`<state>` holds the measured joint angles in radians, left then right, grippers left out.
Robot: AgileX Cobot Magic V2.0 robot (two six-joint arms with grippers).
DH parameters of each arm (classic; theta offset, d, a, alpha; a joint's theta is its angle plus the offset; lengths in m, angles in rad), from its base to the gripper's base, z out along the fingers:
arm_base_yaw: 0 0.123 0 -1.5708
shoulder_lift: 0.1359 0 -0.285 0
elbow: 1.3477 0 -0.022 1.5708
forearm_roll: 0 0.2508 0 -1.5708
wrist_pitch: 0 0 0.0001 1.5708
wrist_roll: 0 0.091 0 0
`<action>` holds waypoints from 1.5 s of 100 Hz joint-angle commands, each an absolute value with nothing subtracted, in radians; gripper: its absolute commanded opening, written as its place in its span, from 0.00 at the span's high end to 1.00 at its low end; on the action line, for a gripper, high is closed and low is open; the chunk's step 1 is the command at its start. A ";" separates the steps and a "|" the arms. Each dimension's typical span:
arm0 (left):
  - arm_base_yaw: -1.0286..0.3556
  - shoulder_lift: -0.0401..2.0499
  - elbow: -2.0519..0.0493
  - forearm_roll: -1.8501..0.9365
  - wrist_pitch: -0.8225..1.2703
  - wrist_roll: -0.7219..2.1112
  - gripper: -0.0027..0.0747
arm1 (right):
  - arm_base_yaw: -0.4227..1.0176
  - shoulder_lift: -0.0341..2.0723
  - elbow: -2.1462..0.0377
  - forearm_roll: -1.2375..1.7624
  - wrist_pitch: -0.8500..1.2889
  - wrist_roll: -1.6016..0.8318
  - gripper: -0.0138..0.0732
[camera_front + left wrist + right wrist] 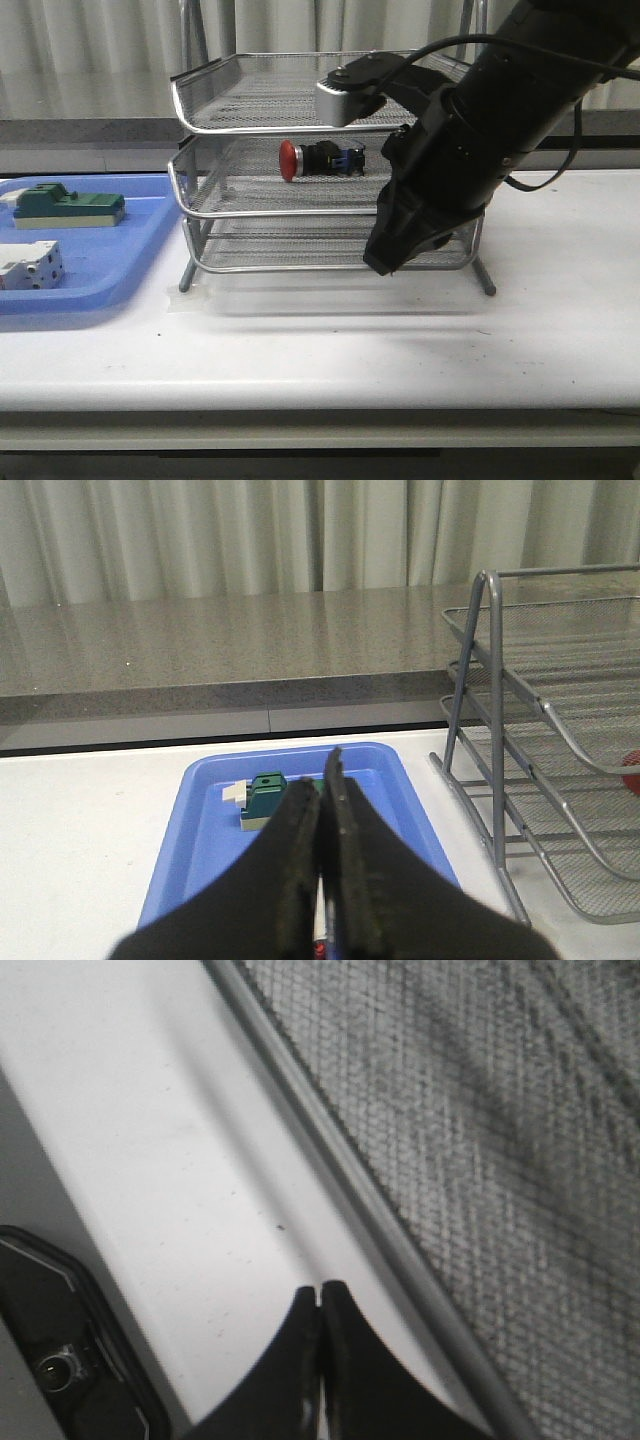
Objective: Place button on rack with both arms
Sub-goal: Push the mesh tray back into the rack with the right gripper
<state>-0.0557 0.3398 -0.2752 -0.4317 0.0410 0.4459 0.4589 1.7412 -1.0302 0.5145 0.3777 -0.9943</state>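
The button (318,158) lies on its side on the middle tier of the silver wire-mesh rack (200,100), red head to the left. A red sliver of the button (632,776) shows at the edge of the left wrist view, inside the rack (480,680). My right gripper (383,262) is shut and empty, low in front of the rack's bottom tier at its right side. In its own view the right gripper (320,1288) hovers over the white table beside the rack's rim wire (330,1140). My left gripper (325,770) is shut on nothing, above the blue tray (210,820).
The flat blue tray (150,250) sits left of the rack, holding a green block (65,205) and a white breaker-like block (30,265). The green block (265,795) also shows just beyond the left fingers. The right arm's bulk covers the rack's right side.
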 commanded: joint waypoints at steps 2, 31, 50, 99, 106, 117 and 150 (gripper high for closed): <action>-0.055 0.345 -0.303 -0.442 -0.025 0.438 0.99 | 0.450 1.680 -1.059 0.517 0.428 -0.936 0.91; -0.055 0.345 -0.303 -0.442 -0.025 0.438 0.99 | 0.448 1.561 -1.059 0.436 0.549 -0.695 0.91; -0.055 0.345 -0.303 -0.442 -0.025 0.438 0.99 | 0.394 1.453 -1.059 0.256 0.617 -0.391 0.91; -0.055 0.345 -0.303 -0.442 -0.025 0.438 0.99 | 0.160 1.005 -0.888 0.128 0.661 -0.232 0.91; -0.055 0.345 -0.303 -0.442 -0.025 0.438 0.99 | 0.128 0.928 -0.847 0.128 0.663 -0.232 0.91; -0.055 0.345 -0.303 -0.442 -0.025 0.438 0.99 | 0.085 0.815 -0.789 0.128 0.665 -0.228 0.91; -0.055 0.345 -0.303 -0.442 -0.025 0.438 0.99 | 0.027 0.503 -0.657 0.128 0.674 -0.227 0.91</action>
<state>-0.0557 0.3398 -0.2752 -0.4317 0.0410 0.4459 0.0338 0.5616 -0.6572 0.1292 0.7308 -0.2238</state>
